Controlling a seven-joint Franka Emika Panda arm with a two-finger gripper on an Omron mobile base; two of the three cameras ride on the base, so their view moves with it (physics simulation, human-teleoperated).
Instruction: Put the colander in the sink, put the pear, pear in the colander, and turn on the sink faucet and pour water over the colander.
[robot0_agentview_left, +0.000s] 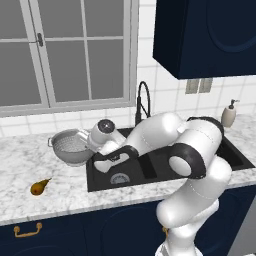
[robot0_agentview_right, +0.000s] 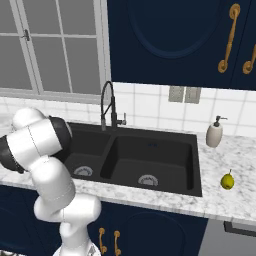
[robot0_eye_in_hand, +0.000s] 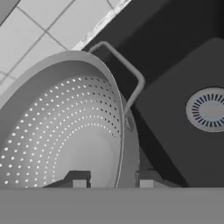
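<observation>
The silver-grey colander (robot0_agentview_left: 67, 145) sits tilted at the left edge of the black sink (robot0_agentview_left: 100, 186), over the marble counter. My gripper (robot0_agentview_left: 95, 152) holds its right rim. In the hand view the colander (robot0_eye_in_hand: 65, 127) is close up, and my gripper (robot0_eye_in_hand: 112, 180) straddles its wall with one fingertip (robot0_eye_in_hand: 78, 179) inside and the other outside. A loop handle juts over the sink basin (robot0_eye_in_hand: 175, 65), near the round drain (robot0_eye_in_hand: 209, 109). The brownish pear (robot0_agentview_left: 39, 186) lies on the counter at the front left. The yellow-green pear (robot0_agentview_right: 227, 181) lies right of the sink (robot0_agentview_right: 150, 150). No water runs from the black faucet (robot0_agentview_left: 142, 102).
A beige soap dispenser (robot0_agentview_left: 229, 114) stands at the sink's back right corner. A window is behind the counter, and dark blue cabinets hang above on the right. My arm arches over the left basin.
</observation>
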